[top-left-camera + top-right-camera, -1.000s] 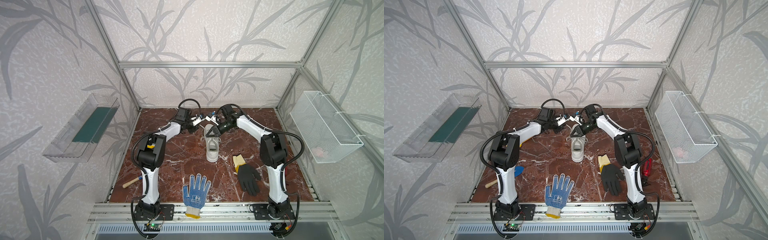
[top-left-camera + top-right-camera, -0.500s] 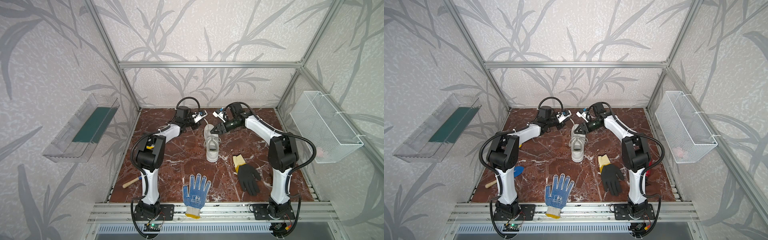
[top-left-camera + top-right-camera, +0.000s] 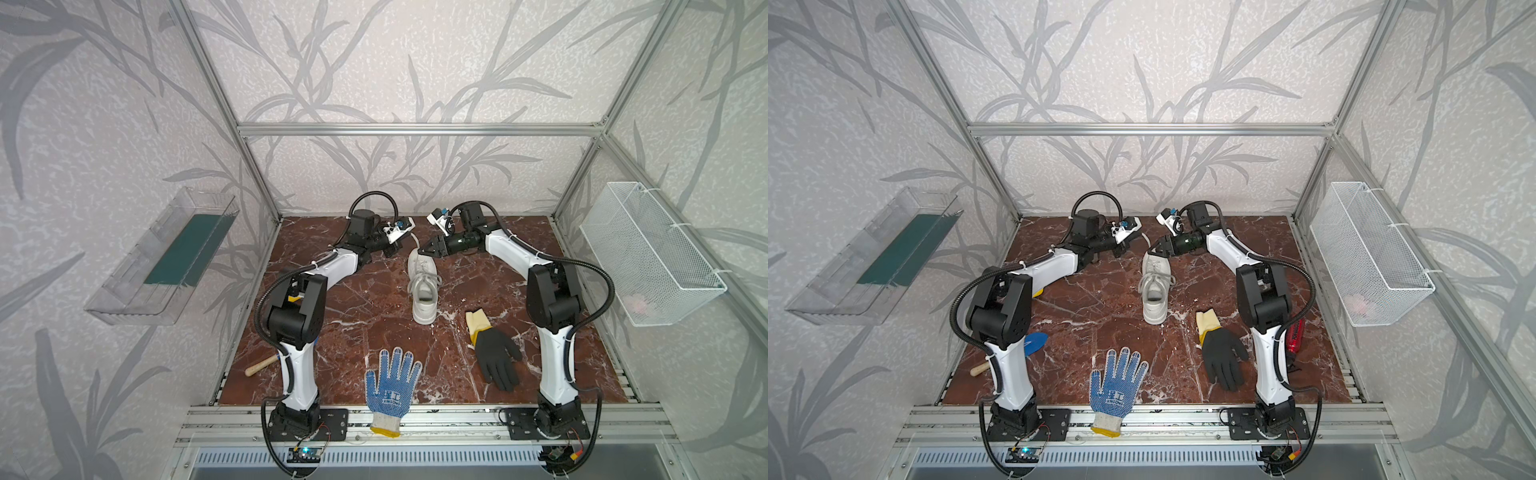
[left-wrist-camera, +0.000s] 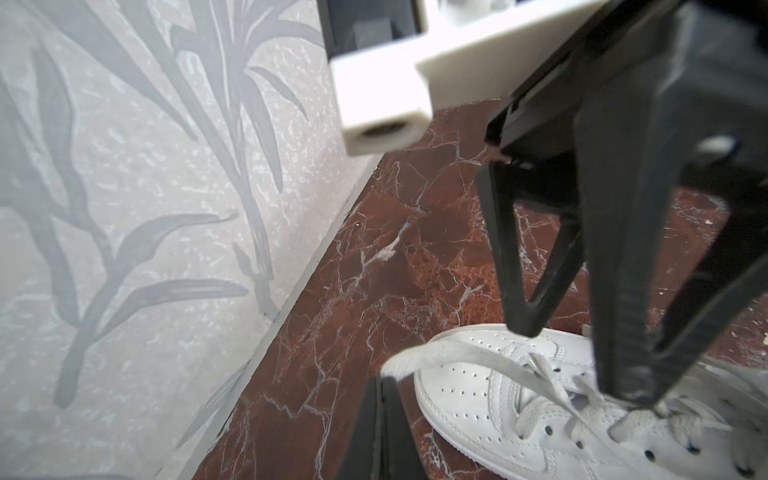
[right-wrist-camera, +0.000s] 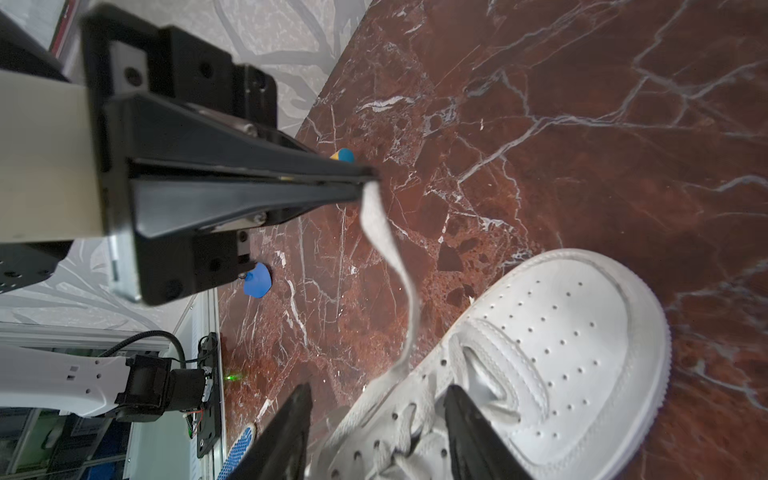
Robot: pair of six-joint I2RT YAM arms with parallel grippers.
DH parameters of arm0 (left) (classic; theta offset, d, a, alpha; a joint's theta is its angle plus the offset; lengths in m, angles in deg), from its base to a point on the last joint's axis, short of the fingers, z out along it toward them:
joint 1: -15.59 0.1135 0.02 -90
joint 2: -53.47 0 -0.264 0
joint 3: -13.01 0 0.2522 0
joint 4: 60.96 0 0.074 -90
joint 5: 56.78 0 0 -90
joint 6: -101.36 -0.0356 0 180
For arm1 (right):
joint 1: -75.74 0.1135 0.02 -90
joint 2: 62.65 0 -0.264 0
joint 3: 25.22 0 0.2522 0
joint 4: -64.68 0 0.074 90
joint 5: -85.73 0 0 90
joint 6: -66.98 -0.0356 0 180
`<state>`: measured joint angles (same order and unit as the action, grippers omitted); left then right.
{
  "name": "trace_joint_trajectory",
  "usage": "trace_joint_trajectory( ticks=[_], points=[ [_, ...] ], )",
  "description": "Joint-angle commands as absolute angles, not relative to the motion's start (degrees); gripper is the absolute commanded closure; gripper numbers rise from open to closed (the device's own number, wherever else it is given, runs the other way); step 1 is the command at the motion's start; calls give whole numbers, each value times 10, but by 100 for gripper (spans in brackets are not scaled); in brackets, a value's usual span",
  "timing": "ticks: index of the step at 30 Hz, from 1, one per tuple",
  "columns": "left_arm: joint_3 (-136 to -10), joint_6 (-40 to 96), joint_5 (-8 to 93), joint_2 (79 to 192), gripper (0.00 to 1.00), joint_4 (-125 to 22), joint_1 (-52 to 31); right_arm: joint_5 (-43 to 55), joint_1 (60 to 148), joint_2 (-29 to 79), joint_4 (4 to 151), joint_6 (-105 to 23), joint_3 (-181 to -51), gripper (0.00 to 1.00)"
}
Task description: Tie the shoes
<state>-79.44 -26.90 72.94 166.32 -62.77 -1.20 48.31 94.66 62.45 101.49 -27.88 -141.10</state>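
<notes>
Near the back edge of the red-brown marble worktop (image 3: 365, 299) | white low-top sneaker (image 3: 423, 286), toe backward, heel frontward | left gripper (image 5: 368, 181) clamped on its flat white lace end (image 5: 390, 257) | right gripper (image 5: 376, 392) spread, empty, directly over the lacing

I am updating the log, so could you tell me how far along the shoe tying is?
Done: the left gripper is shut on one flat white lace end, held up off the all-white low-top sneaker. In hand: the right gripper stands open over that sneaker. To do: no finished bow shows, so crossing, looping and tightening remain.
</notes>
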Motion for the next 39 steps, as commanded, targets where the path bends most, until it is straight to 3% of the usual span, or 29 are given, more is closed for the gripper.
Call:
trace_joint_trajectory(
  ticks=[1, 9, 13, 16, 19, 23, 28, 34, 39],
  points=[
    [-791, -255, 756, 1639, 100, -645, -12, 497, 949, 642, 991, -296, -1442, 47],
    [-771, -248, 768, 1629, 100, -643, -13, 524, 955, 672, 959, -323, -1460, 51],
    [-759, -244, 761, 1619, 100, -635, -13, 526, 955, 670, 940, -335, -1451, 69],
    [-751, -242, 755, 1614, 89, -638, -13, 519, 955, 665, 934, -334, -1442, 88],
    [-742, -238, 743, 1605, 65, -642, -13, 515, 955, 660, 933, -334, -1434, 100],
    [-729, -238, 720, 1585, 47, -634, -11, 501, 954, 641, 930, -328, -1417, 100],
    [-716, -252, 704, 1550, 35, -565, -6, 489, 949, 619, 921, -328, -1390, 100],
    [-676, -254, 719, 1515, 30, -533, -2, 477, 945, 598, 911, -330, -1360, 100],
    [-696, -293, 776, 1519, 30, -414, -3, 457, 937, 568, 888, -344, -1325, 100]
  ],
)
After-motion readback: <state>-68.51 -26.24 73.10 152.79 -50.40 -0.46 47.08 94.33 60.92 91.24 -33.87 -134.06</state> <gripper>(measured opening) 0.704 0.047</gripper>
